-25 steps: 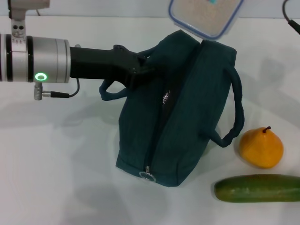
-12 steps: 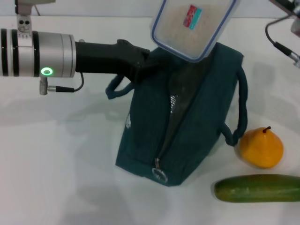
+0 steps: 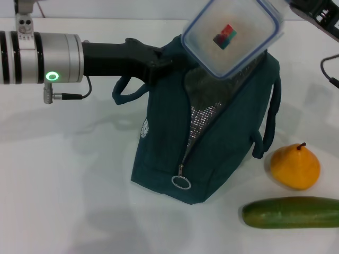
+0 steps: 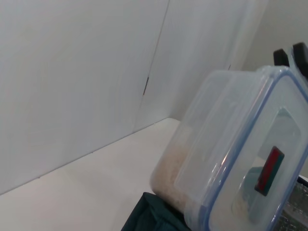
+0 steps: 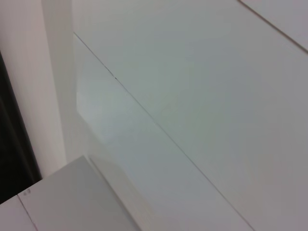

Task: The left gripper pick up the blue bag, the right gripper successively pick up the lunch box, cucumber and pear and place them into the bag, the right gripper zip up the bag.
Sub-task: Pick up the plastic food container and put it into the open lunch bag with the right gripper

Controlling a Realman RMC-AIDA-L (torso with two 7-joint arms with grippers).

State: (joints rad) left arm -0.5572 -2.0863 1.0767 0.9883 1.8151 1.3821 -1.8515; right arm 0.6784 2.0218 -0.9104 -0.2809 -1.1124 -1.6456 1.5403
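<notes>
Two arms share the job — the left gripper [image 3: 153,66] clamps the blue bag [image 3: 212,143] mid-table by its rim, mouth agape, while the right gripper [image 3: 296,8], fingertips in view, tilts the lunch box [image 3: 233,34] overhead — best lowered end-first, squarely between the lips.

white tabletop [image 3: 79,174], pale panelled wall [image 4: 72,72]

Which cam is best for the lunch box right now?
Left wrist view: the lunch box fills the lower right, showing its clear walls, blue-rimmed lid and contents. Head view shows it tilted over the open blue bag. Right wrist view shows none of it.
</notes>
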